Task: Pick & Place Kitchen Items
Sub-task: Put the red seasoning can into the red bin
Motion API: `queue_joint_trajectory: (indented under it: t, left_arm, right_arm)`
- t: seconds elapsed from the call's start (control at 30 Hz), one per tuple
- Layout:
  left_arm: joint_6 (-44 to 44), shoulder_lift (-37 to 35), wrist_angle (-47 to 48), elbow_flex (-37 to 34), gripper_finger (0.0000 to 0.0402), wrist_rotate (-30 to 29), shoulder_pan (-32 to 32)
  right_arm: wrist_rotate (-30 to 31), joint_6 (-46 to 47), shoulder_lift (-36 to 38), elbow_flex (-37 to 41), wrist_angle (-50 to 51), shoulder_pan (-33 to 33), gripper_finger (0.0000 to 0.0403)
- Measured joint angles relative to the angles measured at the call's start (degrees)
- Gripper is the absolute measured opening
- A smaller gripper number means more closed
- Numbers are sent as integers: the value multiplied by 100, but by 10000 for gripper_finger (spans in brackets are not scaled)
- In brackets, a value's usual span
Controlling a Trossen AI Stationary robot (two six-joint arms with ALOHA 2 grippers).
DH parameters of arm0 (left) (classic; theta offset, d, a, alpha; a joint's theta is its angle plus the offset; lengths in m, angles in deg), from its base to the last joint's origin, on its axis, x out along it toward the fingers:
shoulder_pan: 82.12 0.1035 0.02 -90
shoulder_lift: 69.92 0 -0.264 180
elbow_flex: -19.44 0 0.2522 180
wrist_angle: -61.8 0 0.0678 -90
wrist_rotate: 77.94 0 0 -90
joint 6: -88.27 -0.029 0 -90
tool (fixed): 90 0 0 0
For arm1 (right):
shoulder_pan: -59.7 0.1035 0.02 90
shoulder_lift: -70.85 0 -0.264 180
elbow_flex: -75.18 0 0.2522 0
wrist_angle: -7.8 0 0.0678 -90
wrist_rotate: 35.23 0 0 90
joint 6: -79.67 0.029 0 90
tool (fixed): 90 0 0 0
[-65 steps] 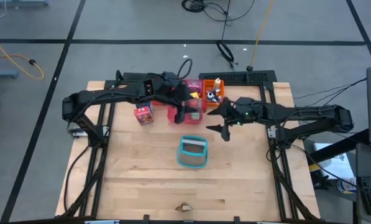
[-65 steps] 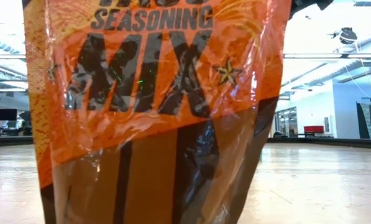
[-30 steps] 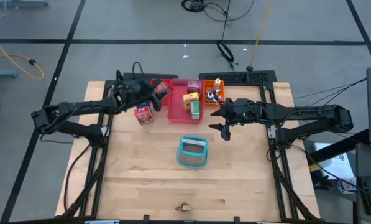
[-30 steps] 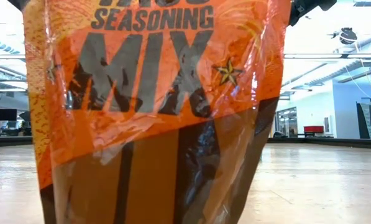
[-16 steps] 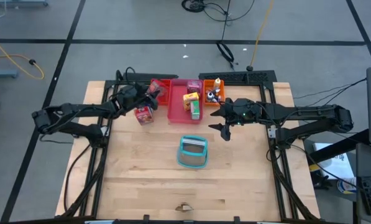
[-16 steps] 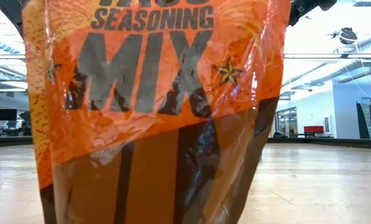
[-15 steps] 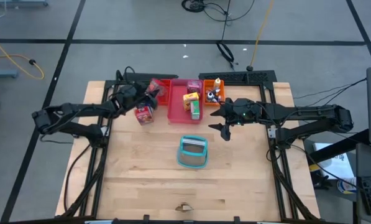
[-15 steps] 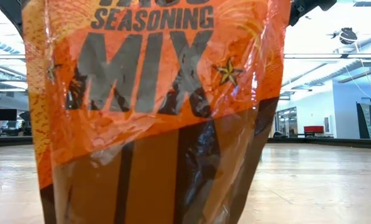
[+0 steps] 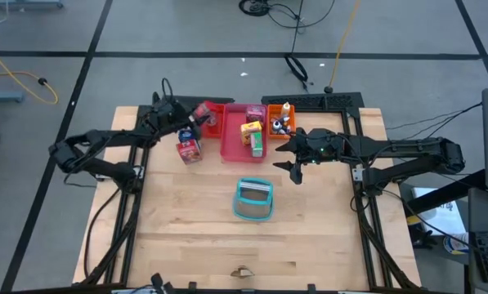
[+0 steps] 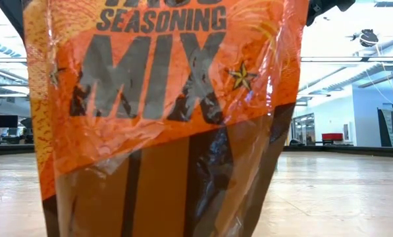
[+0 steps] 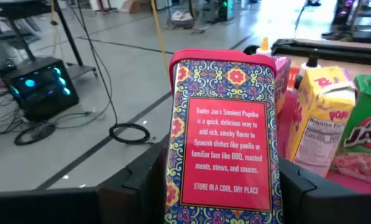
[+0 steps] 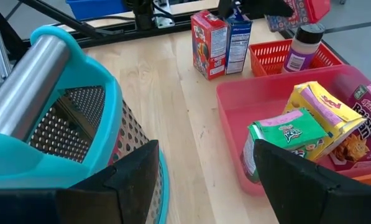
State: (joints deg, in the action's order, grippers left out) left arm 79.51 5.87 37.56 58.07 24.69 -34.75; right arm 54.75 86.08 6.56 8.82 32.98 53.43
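**A:** Left tool (image 11: 222, 186): where, and carrying what?

**B:** At 11 o'clock on the wooden tabletop (image 9: 186, 237). It is clamped on a red rectangular paprika tin (image 11: 222, 124), held tipped well over, one finger on each narrow side. The tin is lifted over the red slotted plastic tray (image 9: 216, 124).

**A:** Handling?

**B:** My guess is rigid metal, light, with smooth printed walls that slip easily. It won't crush. Best grip is low across the narrow sides, as it is now. A high grip risks it swinging.

**A:** Right tool?

**B:** Right tool (image 9: 295, 169) is at 1 to 2 o'clock of centre, jaws wide and empty. It hovers just beside the teal-framed metal grater (image 9: 253, 200).

**A:** Other items?

**B:** A yellow-pink carton (image 9: 251, 131) and a green carton (image 9: 257, 148) lie in the pink plastic tray (image 9: 231, 145). A red carton and a blue carton (image 9: 189, 149) stand side by side on the tabletop at 10 o'clock. All are cardboard, so soft-walled: squeeze them gently across the broad faces.

**A:** Low view?

**B:** Blocked by an orange seasoning-mix packet (image 10: 163, 99).
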Motion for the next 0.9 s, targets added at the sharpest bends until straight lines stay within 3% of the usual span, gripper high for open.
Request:
queue_joint_trajectory:
  t: [0.23,0.4,0.7,0.9]
  left_arm:
    - [-229,4,26,0,193,666,546]
    - [-478,325,11,2,193,835,678]
    - [-210,1204,-1202,15,193,1341,750]
    - [-148,1429,-1327,24,193,1438,745]
  right_arm:
    - [0,38,0,0,-6,0,254]
    - [0,40,0,0,-106,0,254]
    - [-2,43,0,0,-260,0,254]
    - [-2,30,-2,0,-260,0,254]
